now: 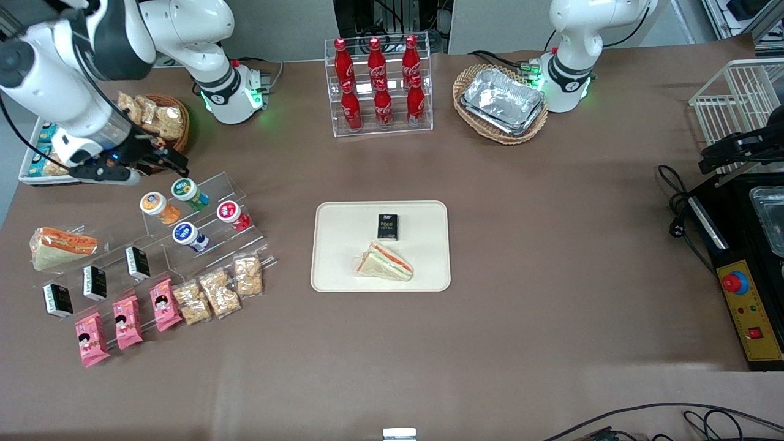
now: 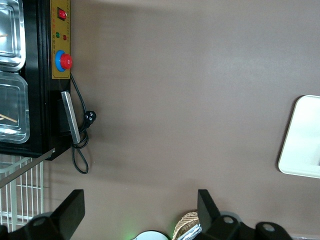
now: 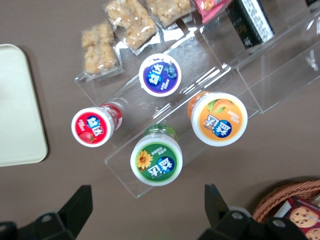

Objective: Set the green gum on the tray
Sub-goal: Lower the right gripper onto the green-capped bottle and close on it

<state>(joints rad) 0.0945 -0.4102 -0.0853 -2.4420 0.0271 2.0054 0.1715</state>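
Right wrist view: gripper (image 3: 145, 212) hovering above the green gum (image 3: 156, 160), fingers spread wide, nothing held. Green gum standing on the top step of the clear acrylic rack (image 3: 240, 75), beside the orange gum (image 3: 219, 118), with the red gum (image 3: 94, 125) and blue gum (image 3: 160, 75) one step lower. Front view: same gripper (image 1: 160, 160) just above the green gum (image 1: 185, 190), at the working arm's end of the table; tray (image 1: 343, 257) well apart, mid-table, already carrying a sandwich (image 1: 386, 262) and a small black box (image 1: 388, 226). Likely the approach step, grasp not yet made. Next, probably: lower straight down, straddle the white lid without nudging the orange gum, close, lift clear, carry across to a bare patch of tray.
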